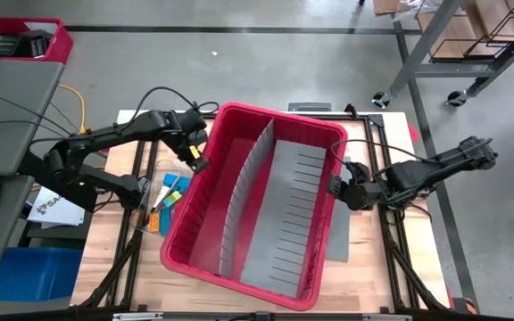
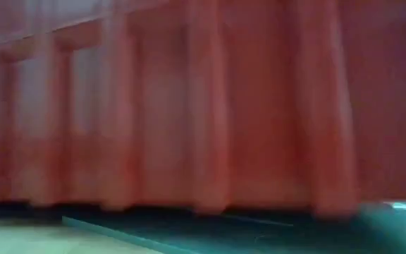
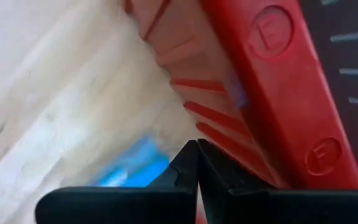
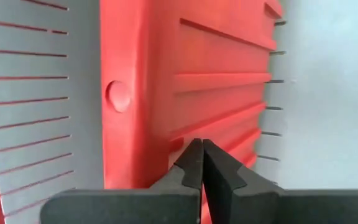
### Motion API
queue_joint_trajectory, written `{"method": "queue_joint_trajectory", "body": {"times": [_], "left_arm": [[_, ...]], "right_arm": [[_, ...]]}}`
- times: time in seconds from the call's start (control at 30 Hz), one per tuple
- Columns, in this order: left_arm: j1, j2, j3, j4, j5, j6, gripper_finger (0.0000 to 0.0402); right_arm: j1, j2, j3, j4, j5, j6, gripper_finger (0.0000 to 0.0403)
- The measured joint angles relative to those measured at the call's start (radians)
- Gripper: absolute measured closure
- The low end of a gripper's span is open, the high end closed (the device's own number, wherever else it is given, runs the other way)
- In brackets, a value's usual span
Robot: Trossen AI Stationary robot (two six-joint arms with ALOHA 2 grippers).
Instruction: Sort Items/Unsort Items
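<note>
We see the big red bin (image 1: 239, 241) lying skewed across the middle of the frame, tipped so its slotted grey dividers (image 1: 288, 214) face up at us, with both arms pressed in at its long sides. The left gripper (image 1: 194, 153), at the bin's upper-left rim, has its jaws clenched with nothing between them, tips resting just against the red wall. The right gripper (image 1: 346, 187), at the bin's right rim, is likewise clenched on nothing; in its wrist view the closed tips sit right at the ribbed red rim.

The items (image 1: 166, 201) lie in a small cluster on the table (image 1: 105, 276) at the centre-left of the frame, just beside the bin's left wall: we make out blue, orange and green pieces, while anything finer is too small to tell. None shows inside the bin.

Our worry is the bin itself. Neither gripper actually holds it, so any push could send it sliding or rocking, and on the left it would ride over the items or sweep them toward the table's edge. With closed jaws only nudging a slanted, ribbed wall, a tip could also skid off and strike the pile. In the low view the bin fills most of the frame, with a dark gap showing under its bottom edge.
</note>
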Motion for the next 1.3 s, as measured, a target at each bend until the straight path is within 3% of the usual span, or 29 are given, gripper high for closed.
{"method": "queue_joint_trajectory", "body": {"times": [0.23, 0.47, 0.63, 0.73, 0.93, 1.13, 1.3], "left_arm": [[-0.005, 0.065, 0.056, 0.056, -0.072, -0.034, 0.0401], [-0.030, 0.193, 0.142, 0.066, -0.116, -0.017, 0.0401], [-0.078, 0.315, 0.236, 0.051, -0.248, 0.060, 0.0401], [-0.110, 0.396, 0.309, 0.027, -0.331, 0.144, 0.0401], [-0.175, 0.530, 0.440, 0.015, -0.396, 0.283, 0.0401], [-0.231, 0.616, 0.509, 0.039, -0.433, 0.274, 0.0401], [-0.271, 0.677, 0.511, 0.072, -0.416, 0.282, 0.0401]], "right_arm": [[0.040, -0.001, 0.217, -0.260, 0.041, -0.001, 0.0403], [0.045, -0.001, 0.416, -0.403, 0.116, -0.057, 0.0403], [0.044, -0.003, 0.542, -0.469, 0.179, -0.102, 0.0403], [0.044, -0.002, 0.614, -0.481, 0.223, -0.134, 0.0403], [0.043, 0.002, 0.709, -0.485, 0.306, -0.199, 0.0403], [0.042, 0.026, 0.733, -0.465, 0.366, -0.201, 0.0403], [0.043, 0.043, 0.730, -0.328, 0.388, -0.270, 0.0403]]}}
